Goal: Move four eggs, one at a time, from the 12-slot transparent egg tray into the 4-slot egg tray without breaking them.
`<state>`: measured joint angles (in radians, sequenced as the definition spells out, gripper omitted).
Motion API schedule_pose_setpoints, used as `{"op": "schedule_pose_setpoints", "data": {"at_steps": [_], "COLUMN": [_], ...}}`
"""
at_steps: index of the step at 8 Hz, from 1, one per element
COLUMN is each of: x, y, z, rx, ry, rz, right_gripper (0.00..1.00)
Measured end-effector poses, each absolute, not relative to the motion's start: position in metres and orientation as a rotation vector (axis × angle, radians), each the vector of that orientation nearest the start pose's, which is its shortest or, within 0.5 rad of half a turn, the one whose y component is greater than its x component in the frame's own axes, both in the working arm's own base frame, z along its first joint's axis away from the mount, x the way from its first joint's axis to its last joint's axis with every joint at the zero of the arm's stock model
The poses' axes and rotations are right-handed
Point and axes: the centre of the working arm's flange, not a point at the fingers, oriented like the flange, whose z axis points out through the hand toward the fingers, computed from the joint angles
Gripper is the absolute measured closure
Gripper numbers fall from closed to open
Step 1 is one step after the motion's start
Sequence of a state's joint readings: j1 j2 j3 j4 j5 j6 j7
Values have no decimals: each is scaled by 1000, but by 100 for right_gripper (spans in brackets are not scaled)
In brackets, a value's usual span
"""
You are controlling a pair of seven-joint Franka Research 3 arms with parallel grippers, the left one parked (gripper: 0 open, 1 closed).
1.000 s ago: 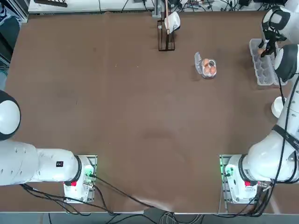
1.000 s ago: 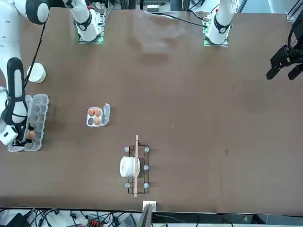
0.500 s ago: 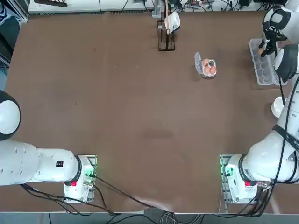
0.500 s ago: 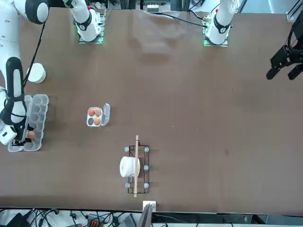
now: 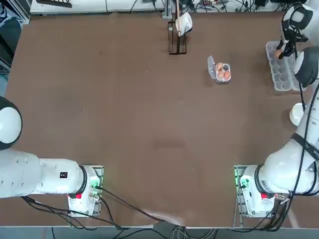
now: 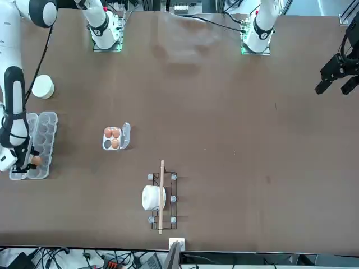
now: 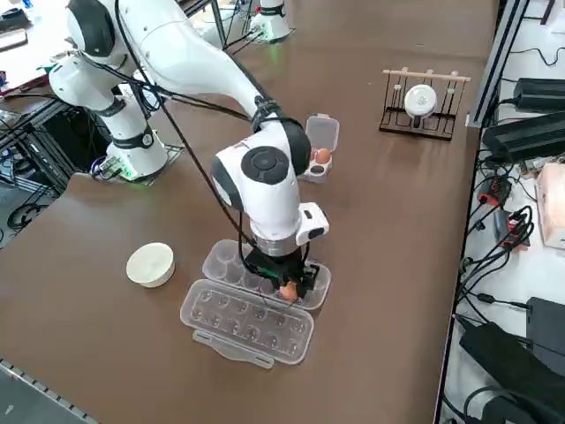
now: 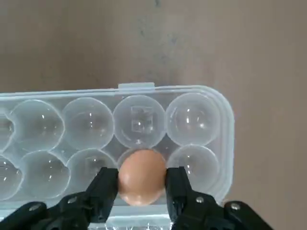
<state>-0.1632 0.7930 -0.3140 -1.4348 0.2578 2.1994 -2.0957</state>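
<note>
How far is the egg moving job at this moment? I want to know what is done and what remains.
Three eggs already sit in the 4-slot egg tray, with one cup free. The fourth egg is in hand: the right gripper is shut on it over the 12-slot transparent egg tray, whose other visible cups look empty. Left: carry this egg across and set it in the free cup.

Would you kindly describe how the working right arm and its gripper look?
The right arm has glossy white rounded shells with dark grey joint bands. A black cable runs loosely along it, and a green light glows at its base. The right gripper has a black body and two black, blocky fingers.
</note>
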Motion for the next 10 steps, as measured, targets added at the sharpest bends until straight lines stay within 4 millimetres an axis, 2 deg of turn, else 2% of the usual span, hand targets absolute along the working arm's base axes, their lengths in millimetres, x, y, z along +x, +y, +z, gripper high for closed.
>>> {"op": "schedule_pose_setpoints", "data": {"at_steps": [2,4,6,8,10], "x": [671,667,661,657,645], "y": [-279,-273,-250,-202,-141], "z": [272,296,314,336,353], "rx": [-2249,-2267,-2314,-2420,-2534], "ry": [-2184,-2103,-1917,-1728,-1528], "rz": [-25,-32,1,46,96], "right_gripper": [42,42,44,44,44]}}
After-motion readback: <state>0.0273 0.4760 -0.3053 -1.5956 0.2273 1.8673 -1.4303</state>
